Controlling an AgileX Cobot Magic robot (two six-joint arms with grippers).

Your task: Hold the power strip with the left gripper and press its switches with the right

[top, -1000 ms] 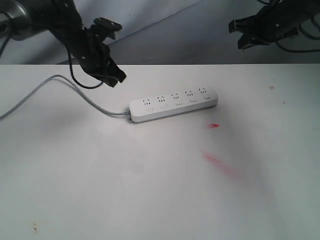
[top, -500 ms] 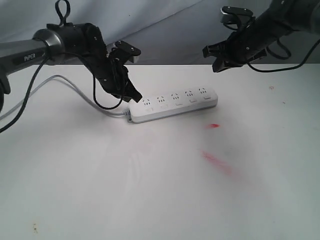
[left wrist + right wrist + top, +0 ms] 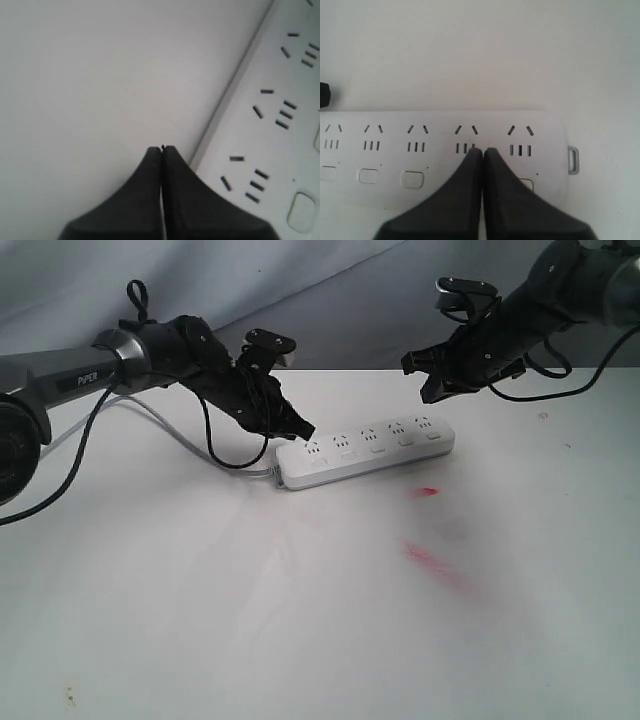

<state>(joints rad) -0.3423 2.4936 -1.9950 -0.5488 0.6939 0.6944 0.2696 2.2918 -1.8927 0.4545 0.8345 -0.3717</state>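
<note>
Past red smears [image 3: 432, 562] on the white bench [image 3: 200, 640], the long flat white plastic power strip [image 3: 365, 452] lies mid-bench. At its cord end the black strap-looped left pincer [image 3: 161, 149] sits pinched closed, empty — probably bracing, not gripping. Beyond, the black cabled right pincer [image 3: 482, 150], closed to one blunt tip, hovers over the other end — apt for poking the small white switches [image 3: 412, 179].

Two dark robot arms, each ending in a black two-finger hand.
The left arm [image 3: 45, 372] is black and silver-grey with white "PiPER" lettering [image 3: 88, 378], a black strap loop [image 3: 133, 295] on its joint and a thin black cable [image 3: 207, 430] hanging from it; its matte black left hand [image 3: 303, 430] has smooth wedge-shaped fingers. The thick black-and-grey right arm [image 3: 565, 280] trails black cables [image 3: 615, 355]; its black right hand [image 3: 430, 393] tapers alike.
</note>
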